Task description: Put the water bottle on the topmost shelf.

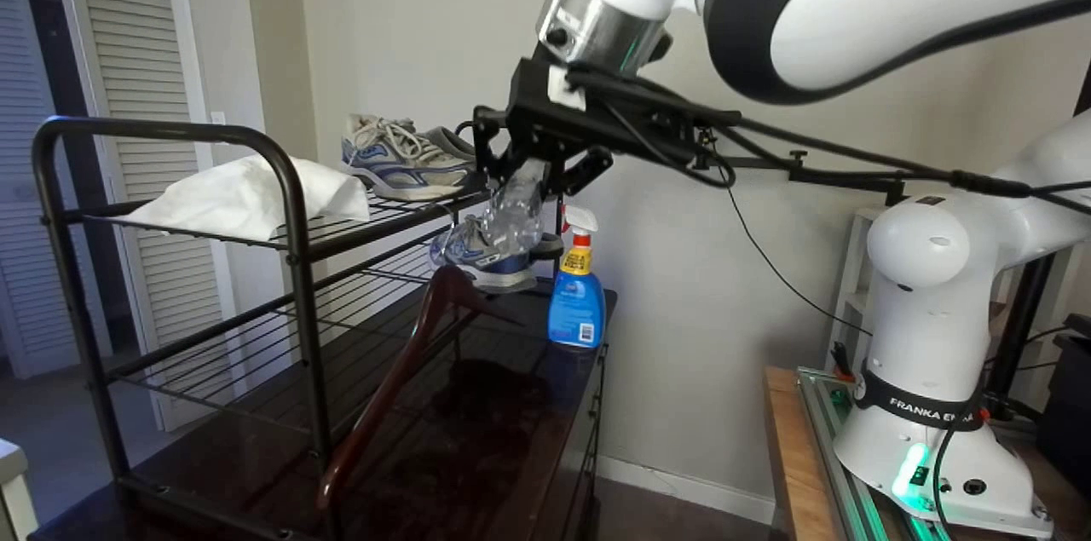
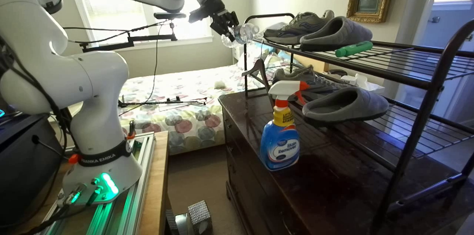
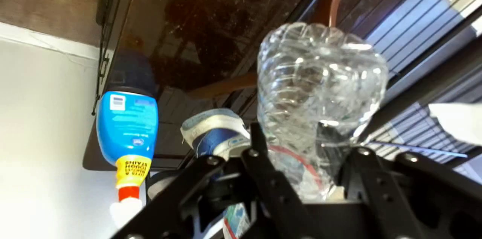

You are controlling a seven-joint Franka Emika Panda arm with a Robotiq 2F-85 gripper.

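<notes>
Currently, grasp is complete: the black gripper (image 3: 293, 135) clamps the clear ribbed-plastic water bottle (image 3: 320, 77); placement on the black wire-grid topmost shelf (image 2: 389, 61) remains.

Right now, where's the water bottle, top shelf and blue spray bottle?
Water bottle (image 3: 318, 92): wrist view, crinkled side.
Top shelf (image 1: 383, 229): an exterior view, edge rail.
Blue spray bottle (image 2: 279, 137): an exterior view, body.

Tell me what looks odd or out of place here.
The water bottle in the gripper looks crumpled rather than smoothly round. On the topmost shelf, a green marker-like item lies beside a gray slipper, odd among footwear. A brown hanger seems hung on the rack, an unusual spot.
</notes>
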